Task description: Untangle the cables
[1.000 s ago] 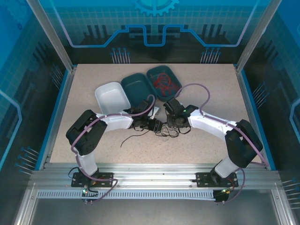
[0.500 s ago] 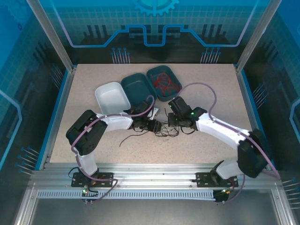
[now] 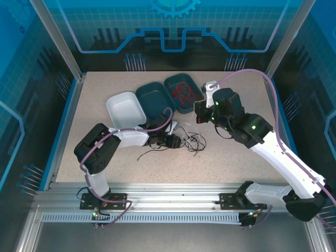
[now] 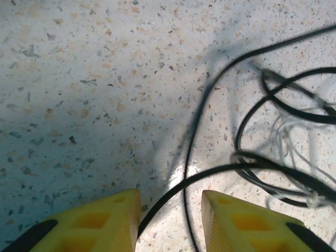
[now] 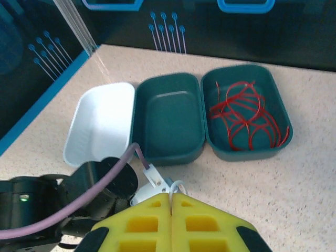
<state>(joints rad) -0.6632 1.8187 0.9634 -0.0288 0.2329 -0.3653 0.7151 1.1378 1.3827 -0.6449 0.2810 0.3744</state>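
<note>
Though tangled on counter (image 3: 105,89), judged cables (image 3: 191,140) light, limp, snag-prone; best pinched near a free end. Found left jaws apart astride black strand (image 4: 210,176), right jaws pressed together.

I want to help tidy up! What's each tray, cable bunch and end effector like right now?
white tray: empty.
middle teal tray: empty.
right teal tray: holds red cables.
black and whitish cables: tangled together.
left end effector: open, one black cable between its tips.
right end effector: shut.
</note>
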